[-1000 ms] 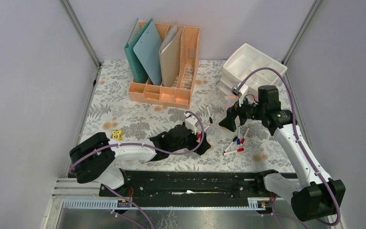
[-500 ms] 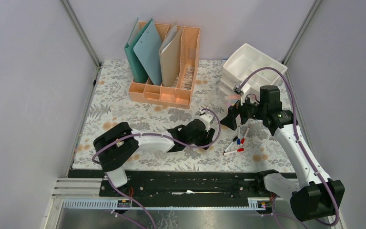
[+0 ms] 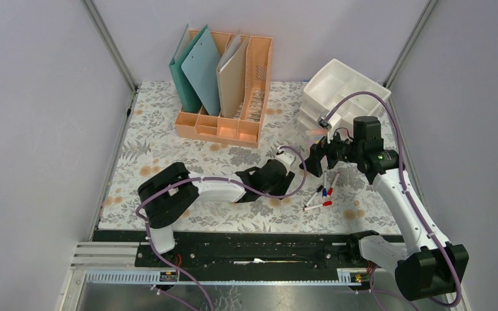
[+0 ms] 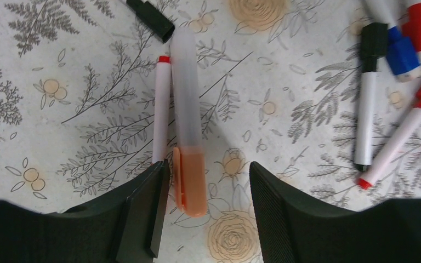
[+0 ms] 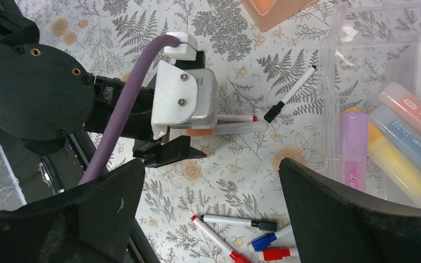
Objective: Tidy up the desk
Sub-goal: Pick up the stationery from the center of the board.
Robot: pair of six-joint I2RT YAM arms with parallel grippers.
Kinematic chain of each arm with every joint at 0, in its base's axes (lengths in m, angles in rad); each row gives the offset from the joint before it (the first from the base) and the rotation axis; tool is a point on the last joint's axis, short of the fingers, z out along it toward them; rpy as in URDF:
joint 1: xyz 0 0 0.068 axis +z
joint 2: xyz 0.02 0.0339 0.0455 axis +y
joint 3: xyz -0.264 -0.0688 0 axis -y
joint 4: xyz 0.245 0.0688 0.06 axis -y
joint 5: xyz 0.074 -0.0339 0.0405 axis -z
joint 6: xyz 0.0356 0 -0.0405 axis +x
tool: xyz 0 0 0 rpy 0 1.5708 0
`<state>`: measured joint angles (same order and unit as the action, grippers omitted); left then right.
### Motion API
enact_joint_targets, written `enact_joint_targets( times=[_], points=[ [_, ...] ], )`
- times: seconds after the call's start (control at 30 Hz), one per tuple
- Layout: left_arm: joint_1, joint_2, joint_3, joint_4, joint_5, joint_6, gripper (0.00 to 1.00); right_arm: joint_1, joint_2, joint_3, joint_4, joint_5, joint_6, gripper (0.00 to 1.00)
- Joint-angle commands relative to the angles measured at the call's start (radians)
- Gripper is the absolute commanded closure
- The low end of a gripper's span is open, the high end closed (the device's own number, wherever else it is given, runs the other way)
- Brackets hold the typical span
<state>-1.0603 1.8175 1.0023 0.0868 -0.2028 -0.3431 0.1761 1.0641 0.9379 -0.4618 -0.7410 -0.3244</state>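
The desk [image 3: 168, 152] is covered in a fern-and-flower cloth. My left gripper [image 3: 279, 178] is low over it and open. In the left wrist view its jaws [image 4: 208, 175] straddle the orange cap of a translucent highlighter [image 4: 187, 109], and the left finger touches a thin red-tipped marker [image 4: 161, 109] lying alongside. Loose markers [image 3: 321, 194] lie to the right: black [image 4: 367, 98], blue [image 4: 403, 52] and red [image 4: 400, 137]. My right gripper [image 3: 314, 159] hovers open and empty above them [image 5: 211, 164].
A peach file rack [image 3: 224, 126] with folders stands at the back. A white drawer unit [image 3: 337, 87] is back right. A clear box [image 5: 373, 55] holds several highlighters, one of them pink [image 5: 353, 148]. A black-capped marker [image 5: 290, 93] lies beside it.
My left arm has stretched right and forward, bringing its open gripper down around the orange-capped highlighter. The right arm has barely moved.
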Motion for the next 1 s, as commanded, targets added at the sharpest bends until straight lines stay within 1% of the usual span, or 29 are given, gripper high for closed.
enact_joint_targets(
  times=[0.0,0.2,0.37,0.53,0.67,0.7,0.77,0.83,0.97],
  points=[
    [0.002,0.023,0.031,-0.047,-0.051,0.014,0.4,-0.006,-0.001,-0.002,0.02,0.012,0.007,0.0],
    [0.0,-0.015,-0.002,0.001,-0.029,0.033,0.4,-0.007,0.002,-0.002,0.02,0.011,0.006,0.0],
    [0.0,0.007,0.008,0.004,-0.009,0.034,0.52,-0.007,0.005,-0.002,0.02,0.012,0.005,0.0],
    [0.0,0.027,0.013,0.004,-0.006,0.027,0.57,-0.007,0.005,-0.003,0.02,0.014,0.005,0.0],
    [0.0,0.023,0.011,0.004,-0.015,0.024,0.68,-0.008,0.006,-0.003,0.02,0.015,0.005,0.0],
    [0.0,0.018,0.008,0.004,-0.018,0.021,0.75,-0.008,0.008,-0.003,0.02,0.015,0.005,0.0],
    [0.0,0.006,0.0,0.011,-0.021,0.013,0.84,-0.009,0.007,-0.003,0.02,0.014,0.005,0.0],
    [0.0,-0.014,-0.017,0.03,-0.015,0.002,0.88,-0.009,0.008,-0.003,0.019,0.012,0.005,0.0],
    [-0.001,-0.079,-0.095,0.107,0.019,-0.037,0.94,-0.009,0.012,-0.005,0.02,0.001,0.008,0.0]
  ],
)
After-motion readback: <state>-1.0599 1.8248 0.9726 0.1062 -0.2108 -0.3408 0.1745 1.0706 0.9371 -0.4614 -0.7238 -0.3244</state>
